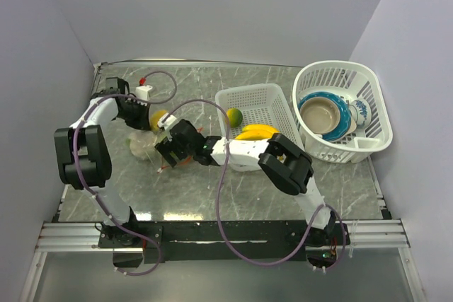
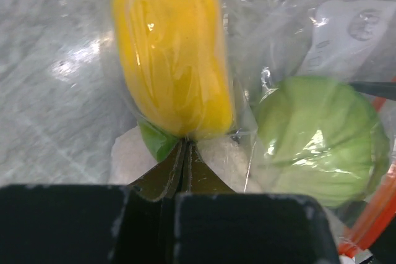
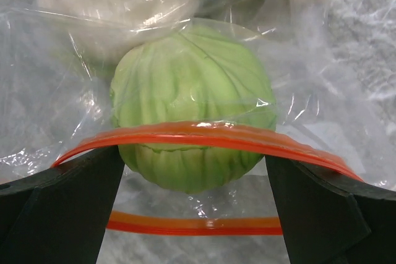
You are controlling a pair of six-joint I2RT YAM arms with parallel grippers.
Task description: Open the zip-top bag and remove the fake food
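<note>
The clear zip-top bag (image 1: 145, 145) lies on the marble table at the left, mouth open. My left gripper (image 2: 185, 145) is shut on a fold of the bag's plastic, just below a yellow oval fruit (image 2: 170, 60) inside the bag. A green leafy ball (image 3: 192, 106) and white cauliflower (image 2: 130, 156) are also inside. My right gripper (image 3: 193, 166) is open, its fingers (image 3: 68, 202) inside the bag's mouth on either side of the green ball. The upper orange zip strip (image 3: 204, 135) arches across them and the lower strip (image 3: 192, 222) lies on the table.
A white rectangular basket (image 1: 248, 90) at centre holds a banana bunch (image 1: 256, 132) and a round green-yellow fruit (image 1: 235, 116). A white oval basket (image 1: 368, 86) at the right holds blue and tan bowls (image 1: 324, 114). Walls close the table on three sides.
</note>
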